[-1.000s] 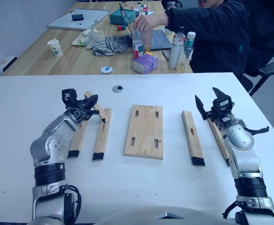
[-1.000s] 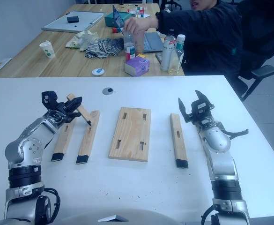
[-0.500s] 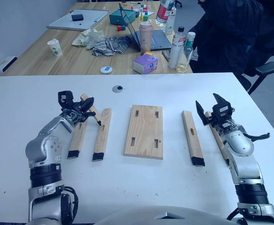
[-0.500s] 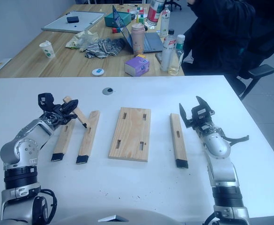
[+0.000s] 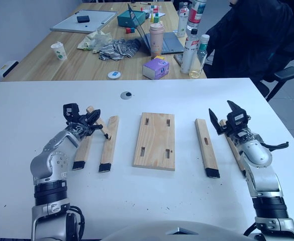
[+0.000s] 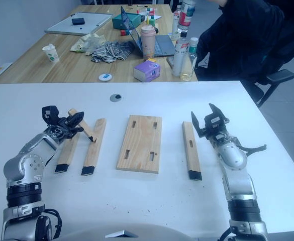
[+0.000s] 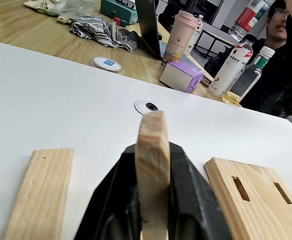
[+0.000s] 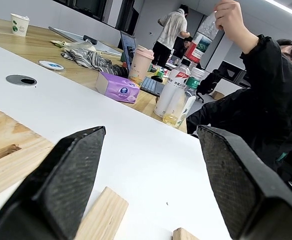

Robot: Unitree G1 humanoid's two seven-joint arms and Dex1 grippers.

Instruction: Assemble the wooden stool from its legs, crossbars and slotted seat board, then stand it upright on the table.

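Note:
The slotted seat board (image 5: 156,140) lies flat mid-table. Two legs (image 5: 110,143) (image 5: 83,148) lie side by side to its left, and a third leg (image 5: 207,147) lies to its right. My left gripper (image 5: 92,120) is shut on a thin wooden crossbar (image 7: 153,135), held slanting just over the far ends of the two left legs. My right gripper (image 5: 226,116) stands open, its pads (image 8: 71,175) wide apart, above the far end of another wooden piece (image 5: 235,150) near the table's right side.
A round cable grommet (image 5: 126,95) sits in the white table beyond the board. Behind stands a wooden table (image 5: 46,63) with bottles, a cup, a laptop and a purple box (image 5: 155,68). The near half of the white table (image 5: 152,196) is bare.
My left gripper with the crossbar has shifted slightly nearer and lower over the left legs. My right gripper has sunk a little and stays open.

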